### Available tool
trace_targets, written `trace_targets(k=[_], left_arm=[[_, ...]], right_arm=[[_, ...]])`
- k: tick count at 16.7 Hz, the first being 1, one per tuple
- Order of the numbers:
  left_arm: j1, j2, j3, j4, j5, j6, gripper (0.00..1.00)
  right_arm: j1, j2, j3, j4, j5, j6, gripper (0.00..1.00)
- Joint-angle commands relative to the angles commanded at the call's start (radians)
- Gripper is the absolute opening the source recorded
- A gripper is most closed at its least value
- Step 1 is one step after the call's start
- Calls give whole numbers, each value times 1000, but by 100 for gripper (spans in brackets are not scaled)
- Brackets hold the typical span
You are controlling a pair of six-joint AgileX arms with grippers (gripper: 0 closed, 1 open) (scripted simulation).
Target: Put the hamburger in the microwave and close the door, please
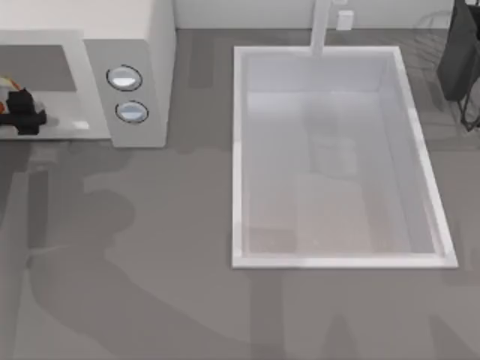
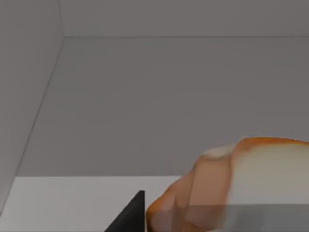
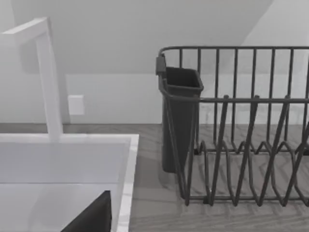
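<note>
The off-white microwave [image 1: 142,45] stands at the table's back left, its two dials [image 1: 124,78] facing up in the top view. My left gripper [image 1: 20,111] reaches into its front cavity. It is shut on the hamburger [image 2: 227,188], an orange-brown bun with pale patches, of which a sliver [image 1: 7,82] shows past the gripper. One black fingertip [image 2: 131,216] touches the bun's side above the cavity's pale floor [image 2: 63,203]. The door is out of view. My right gripper [image 3: 92,218] is out of the top view.
A big white sink basin [image 1: 337,259] with a faucet [image 1: 322,26] fills the middle and right of the table. A dark wire dish rack [image 3: 241,145] with a cutlery holder [image 3: 179,116] stands at the back right. Grey counter [image 1: 127,270] lies open in front of the microwave.
</note>
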State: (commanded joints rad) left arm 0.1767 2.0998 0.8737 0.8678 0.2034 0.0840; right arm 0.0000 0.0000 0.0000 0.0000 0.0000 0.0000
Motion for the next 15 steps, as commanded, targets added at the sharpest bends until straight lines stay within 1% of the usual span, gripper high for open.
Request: trace_targets(k=[4, 7, 11, 15], left_arm=[[-5, -4, 4, -3, -2, 2, 0], [-14, 11, 45, -15, -7, 3, 0], [-32, 72, 170, -68, -32, 10, 0], [-48, 166, 331, -162, -62, 28, 0]], right_arm=[[0, 0, 0, 0, 0, 0, 100], [0, 0, 0, 0, 0, 0, 100], [0, 0, 0, 0, 0, 0, 100], [0, 0, 0, 0, 0, 0, 100]])
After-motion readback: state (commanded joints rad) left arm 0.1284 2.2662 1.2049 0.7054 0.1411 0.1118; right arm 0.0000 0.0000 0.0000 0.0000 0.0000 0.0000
